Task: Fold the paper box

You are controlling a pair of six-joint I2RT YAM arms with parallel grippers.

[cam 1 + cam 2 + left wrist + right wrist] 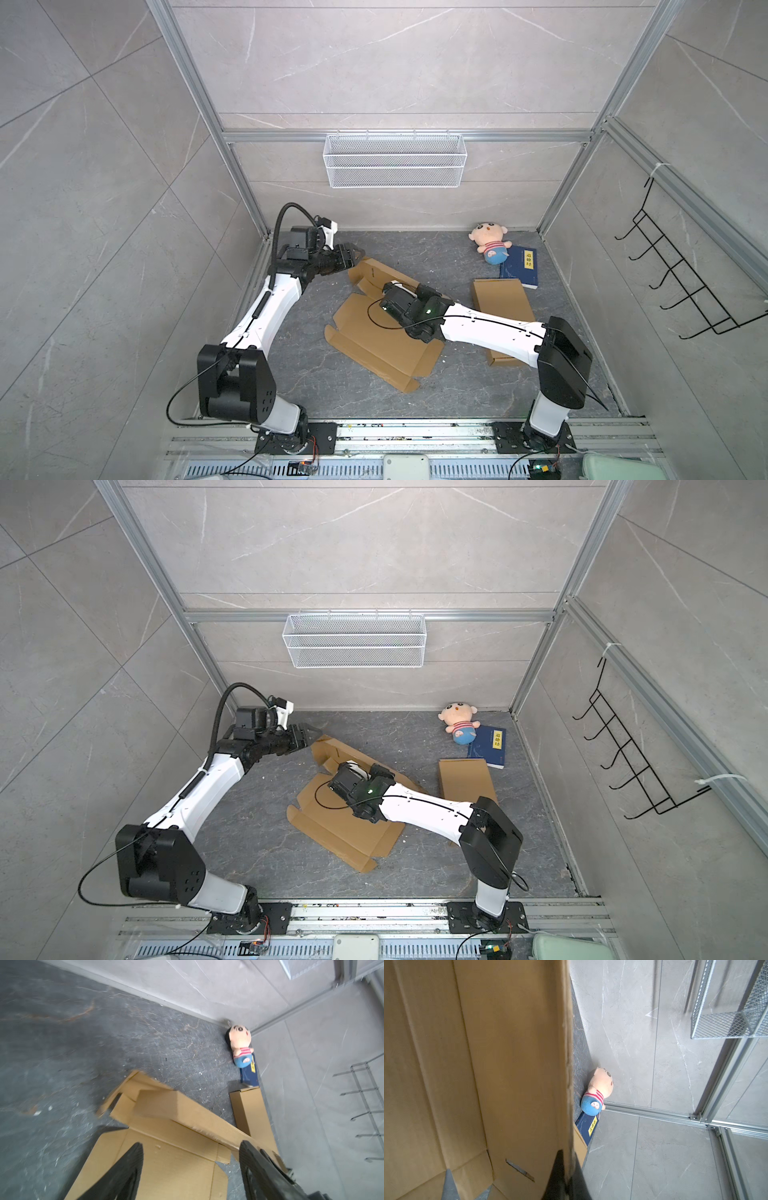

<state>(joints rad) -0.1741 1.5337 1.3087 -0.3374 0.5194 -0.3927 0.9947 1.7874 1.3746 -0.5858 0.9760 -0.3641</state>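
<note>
Brown cardboard, the paper box (374, 345) lies opened out near the middle of the dark stone tabletop (457, 395). It is mostly flat and skewed to the table's edges, so that one corner points toward the near side. Its far panel (384, 272) is lifted off the surface. The long edge of that panel runs on a slant, from the far left down toward the middle right, and in both top views the rest of the sheet spreads forward from it.

The right gripper (568, 1167) is clenched on the free edge of that panel, one black finger on each face of the cardboard, its arm reaching in across the sheet. The left gripper (191, 1144) is released, fingers spread wide with nothing between them, at the panel's far-left end; whether it touches the cardboard I cannot tell.

Off to the right lies a closed cardboard box (503, 307), partly under the right arm. Behind it is a blue book (519, 268) with a plush doll (490, 245) touching its far corner. A white wire basket (395, 160) hangs on the back wall.
</note>
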